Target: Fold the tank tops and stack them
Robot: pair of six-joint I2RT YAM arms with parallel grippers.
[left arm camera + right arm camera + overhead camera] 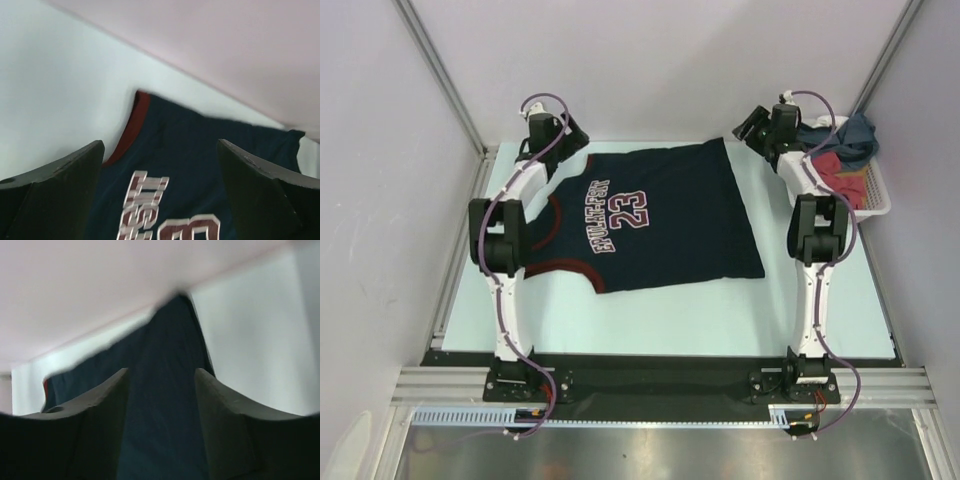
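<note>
The top external camera sits high above and behind the arm bases (520, 380), looking down and forward over the whole bench (650, 310) to the far wall (660, 60); it stands far enough off to take in both arms and the navy tank top (660, 215) entire; the left wrist camera rides low and close at the bench's far left, looking past the left end effector (160, 145) across the top's red trim (132, 130) and lettering (145, 200); the right wrist camera, equally low and near at the far right, looks past the right end effector (161, 371) along plain dark cloth; all three views share that tank top, the wrist views taking it from opposite sides.
</note>
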